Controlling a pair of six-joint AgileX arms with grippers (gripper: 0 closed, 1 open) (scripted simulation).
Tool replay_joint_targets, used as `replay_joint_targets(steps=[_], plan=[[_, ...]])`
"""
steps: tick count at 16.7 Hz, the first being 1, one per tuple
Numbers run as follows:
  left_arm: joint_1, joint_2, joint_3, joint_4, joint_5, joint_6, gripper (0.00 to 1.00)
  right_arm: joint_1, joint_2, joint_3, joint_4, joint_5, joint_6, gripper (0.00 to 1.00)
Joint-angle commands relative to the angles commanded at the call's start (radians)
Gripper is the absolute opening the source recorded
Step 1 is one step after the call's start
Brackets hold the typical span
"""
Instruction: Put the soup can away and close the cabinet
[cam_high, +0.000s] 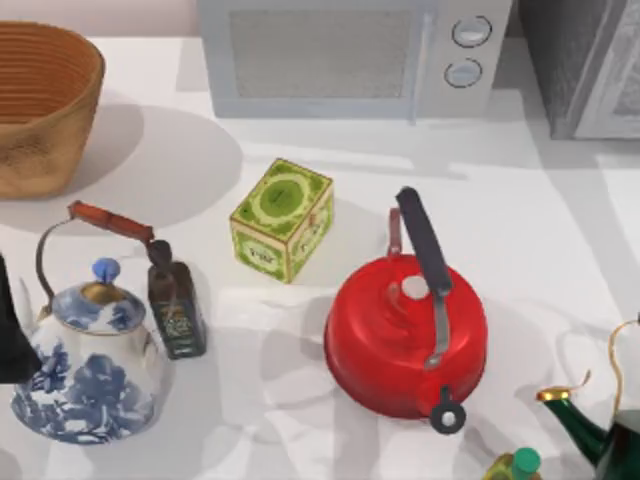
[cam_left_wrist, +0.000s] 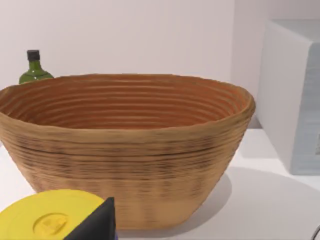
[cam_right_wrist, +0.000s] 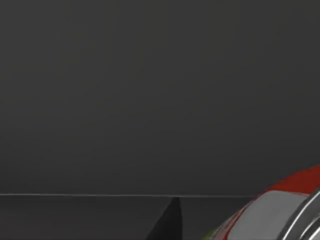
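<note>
Soup can (cam_right_wrist: 280, 212) sits at the corner of my right wrist view, close to the lens: I see a red and white label, a sliver of green, and a ribbed silver rim, all against a dark grey flat wall with a thin pale line where it meets a dark floor. A dark pointed shape (cam_right_wrist: 170, 220) rises beside the can; whether my right gripper is clamped on the can I cannot tell from this. From the top view, the cabinet (cam_high: 585, 60) stands at the far right corner of the table (cam_high: 560, 220), grey and speckled with a pale framed panel, just beside the white microwave (cam_high: 350, 55). Toward the middle lie a green tea tin (cam_high: 282, 220) and a red kettle (cam_high: 407, 335) with a dark handle; at the left are a woven basket (cam_high: 40, 105), a blue-and-white teapot (cam_high: 88, 365) and a small dark bottle (cam_high: 176, 310) next to it. A green kettle (cam_high: 600, 430) peeks in at the near right edge. A dark piece of my left arm (cam_high: 12, 330) shows at the left edge. In the left wrist view the basket fills the scene, a green bottle (cam_left_wrist: 34, 70) behind it, a yellow lid (cam_left_wrist: 50, 220) near the lens with a dark fingertip (cam_left_wrist: 97, 225) over it; I cannot tell how that left gripper stands.
</note>
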Motion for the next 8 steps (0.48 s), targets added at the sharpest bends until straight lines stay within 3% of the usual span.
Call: replay_joint_targets(steps=[4, 8], plan=[[0.000, 0.000, 0.000, 0.000, 0.000, 0.000, 1.00, -0.025, 0.220, 0.355, -0.075, -0.022, -0.001, 0.00], [0.000, 0.000, 0.000, 0.000, 0.000, 0.000, 1.00, -0.047, 0.393, 0.572, -0.132, -0.041, -0.001, 0.00]])
